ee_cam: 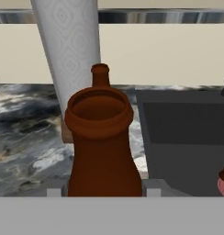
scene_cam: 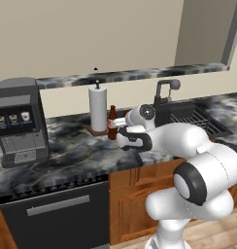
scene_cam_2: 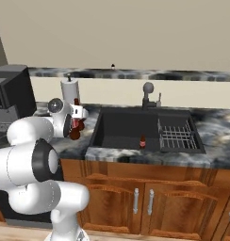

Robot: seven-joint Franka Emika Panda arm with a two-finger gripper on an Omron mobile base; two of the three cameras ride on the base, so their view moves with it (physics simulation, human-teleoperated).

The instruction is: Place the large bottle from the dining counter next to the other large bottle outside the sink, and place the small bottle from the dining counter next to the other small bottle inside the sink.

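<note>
My gripper point(ee_cam: 103, 190) is shut on the large bottle point(ee_cam: 101, 147), a dark brown glass bottle whose open mouth faces the hand camera. It is upright over the marbled counter, left of the sink point(ee_cam: 187, 137). Right behind it rises the neck of the other large bottle point(ee_cam: 100, 75), beside the white paper towel roll point(ee_cam: 70, 46). From the right base view, the gripper point(scene_cam_2: 79, 115) holds the large bottle point(scene_cam_2: 75, 132) left of the sink point(scene_cam_2: 121, 129). A small pinkish-red bottle point(scene_cam_2: 143, 141) stands inside the basin. The dining counter and its small bottle are at the back of both base views.
A coffee machine point(scene_cam: 18, 121) stands at the counter's left end. The dark faucet point(scene_cam: 166, 92) rises behind the sink, and a wire dish rack point(scene_cam_2: 176, 134) fills the basin's right part. The paper towel roll point(scene_cam: 97, 109) stands close to the bottles.
</note>
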